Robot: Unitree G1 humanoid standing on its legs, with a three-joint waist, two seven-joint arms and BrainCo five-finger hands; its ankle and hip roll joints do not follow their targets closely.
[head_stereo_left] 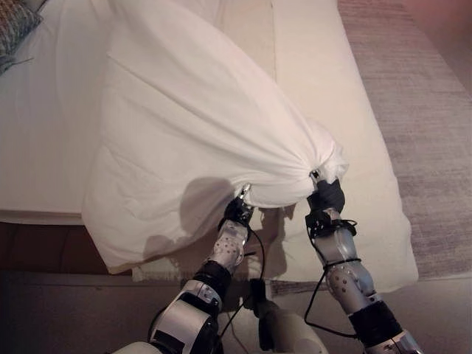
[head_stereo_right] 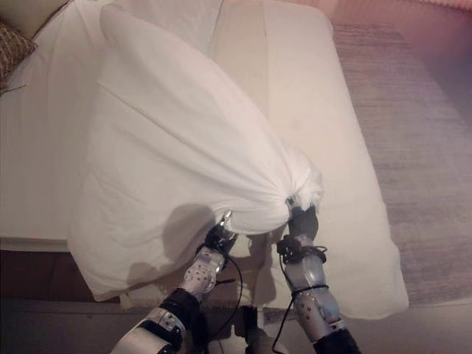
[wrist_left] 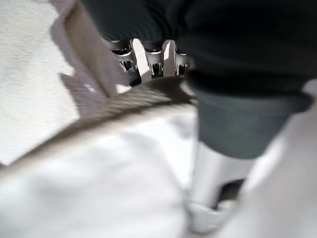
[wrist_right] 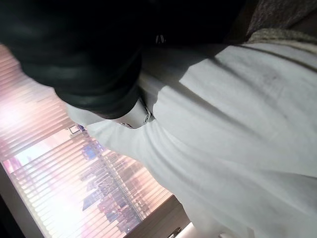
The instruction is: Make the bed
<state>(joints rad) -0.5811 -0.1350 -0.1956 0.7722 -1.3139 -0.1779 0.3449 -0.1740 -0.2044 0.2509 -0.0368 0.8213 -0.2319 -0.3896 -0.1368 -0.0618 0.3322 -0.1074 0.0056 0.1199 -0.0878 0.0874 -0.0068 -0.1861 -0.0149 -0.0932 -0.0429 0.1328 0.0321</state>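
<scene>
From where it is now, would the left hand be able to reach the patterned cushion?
Probably not. The left hand is under the lifted duvet at the bed's near edge, while the cushion lies at the far corner, with the duvet between them.

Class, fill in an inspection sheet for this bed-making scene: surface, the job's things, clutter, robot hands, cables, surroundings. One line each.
Surface: bed with a pale cover, seen from above.
Job's things: white duvet lifted off the bed, bunched to a gathered end at the two hands, billowing away toward the far side.
Clutter: patterned cushion at the bed's far left corner.
Robot hands: left robot hand under the gathered edge, fingers spread and visible; right robot hand at the tight bunch, fingers hidden in cloth.
Cables: nothing seen apart from the robot's own.
Surroundings: grey carpet to the right of the bed; window blinds in the right wrist view.
</scene>
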